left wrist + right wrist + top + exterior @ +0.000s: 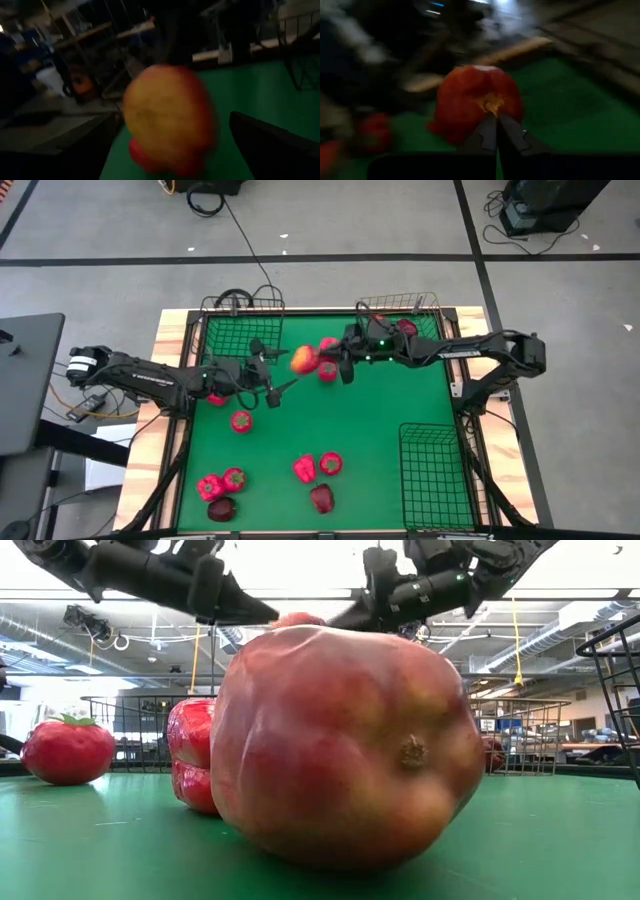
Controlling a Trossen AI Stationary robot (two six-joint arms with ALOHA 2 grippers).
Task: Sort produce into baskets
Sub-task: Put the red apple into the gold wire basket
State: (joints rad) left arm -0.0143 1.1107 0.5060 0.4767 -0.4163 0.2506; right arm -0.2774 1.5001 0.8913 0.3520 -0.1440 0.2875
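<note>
A yellow-red apple [305, 360] hangs in the air over the far middle of the green table, between my two grippers. My right gripper [496, 120] comes in from the table's right and is shut at the apple's stem hollow. My left gripper [283, 375] comes in from the left and is open. Its fingers [270, 145] stand wide just short of the apple [167, 117] without touching it. More red produce lies on the mat: a tomato [242, 421], peppers [210, 485] and a dark apple [322, 498]. My right gripper's shut fingertips meet at the apple's stem hollow [492, 104]; whether they pinch a stem there I cannot tell. The fingers come nearly level from the table's right. The apple sits at their free ends, lifted clear of the table.
A black wire basket [243, 315] stands at the far left. A lighter wire basket [400, 305] at the far right holds a red item [407, 328]. Another black basket [435, 470] stands at the near right. Two red items [328, 370] lie below my right gripper. A big apple [345, 745] fills the low view.
</note>
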